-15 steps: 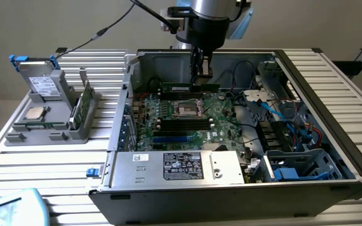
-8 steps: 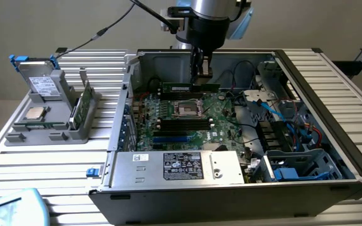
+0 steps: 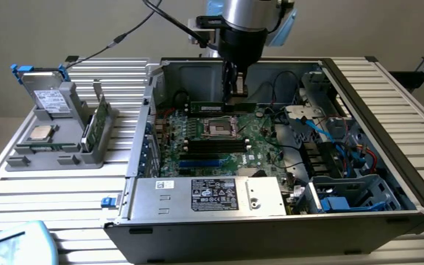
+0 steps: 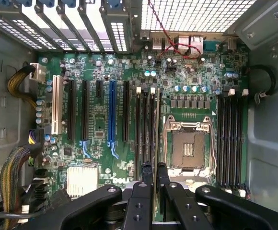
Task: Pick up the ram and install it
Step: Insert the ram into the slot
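Claw (image 4: 154, 178) grips the ram (image 4: 157, 124) edge-down. I hold it parallel above the black slots (image 4: 145, 129), so its edge can meet a slot.

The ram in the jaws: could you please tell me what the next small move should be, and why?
Probably a gentle push straight down: the jaws grip the ram edge-on, and it is lined up with the black slots beside the empty processor socket; whether it is fully seated, I cannot tell.
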Robot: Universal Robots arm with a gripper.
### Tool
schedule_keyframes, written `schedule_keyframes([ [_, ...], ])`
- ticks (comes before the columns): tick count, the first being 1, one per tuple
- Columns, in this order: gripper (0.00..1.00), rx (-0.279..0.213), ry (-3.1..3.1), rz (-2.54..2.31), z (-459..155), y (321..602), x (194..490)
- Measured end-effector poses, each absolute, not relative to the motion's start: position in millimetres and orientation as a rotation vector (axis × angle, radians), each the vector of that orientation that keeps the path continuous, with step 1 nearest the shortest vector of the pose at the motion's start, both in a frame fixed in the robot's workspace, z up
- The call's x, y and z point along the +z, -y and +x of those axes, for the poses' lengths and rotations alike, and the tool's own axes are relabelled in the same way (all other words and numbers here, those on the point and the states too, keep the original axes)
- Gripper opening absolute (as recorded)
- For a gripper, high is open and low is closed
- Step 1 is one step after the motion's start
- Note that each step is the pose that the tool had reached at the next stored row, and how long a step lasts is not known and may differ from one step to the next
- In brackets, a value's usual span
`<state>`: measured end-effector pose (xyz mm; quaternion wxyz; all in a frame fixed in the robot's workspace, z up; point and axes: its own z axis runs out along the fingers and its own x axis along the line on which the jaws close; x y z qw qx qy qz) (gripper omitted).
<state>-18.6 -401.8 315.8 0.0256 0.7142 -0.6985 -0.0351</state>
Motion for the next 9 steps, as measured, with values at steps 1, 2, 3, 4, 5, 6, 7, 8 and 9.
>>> schedule_keyframes([
  [1, 0.15, -0.108, 2.152, 2.215, -19, 402, 314],
  [2, 0.15, -0.108, 2.143, 2.224, -19, 402, 312],
  [3, 0.15, -0.108, 2.133, 2.232, -19, 402, 310],
  [4, 0.15, -0.107, 2.125, 2.240, -19, 402, 309],
  [5, 0.15, -0.107, 2.118, 2.246, -19, 402, 307],
  [6, 0.15, -0.107, 2.115, 2.249, -19, 402, 305],
  [7, 0.15, -0.107, 2.113, 2.250, -20, 402, 303],
  [8, 0.15, -0.107, 2.113, 2.251, -20, 402, 301],
  [9, 0.15, -0.107, 2.113, 2.251, -21, 402, 299],
])
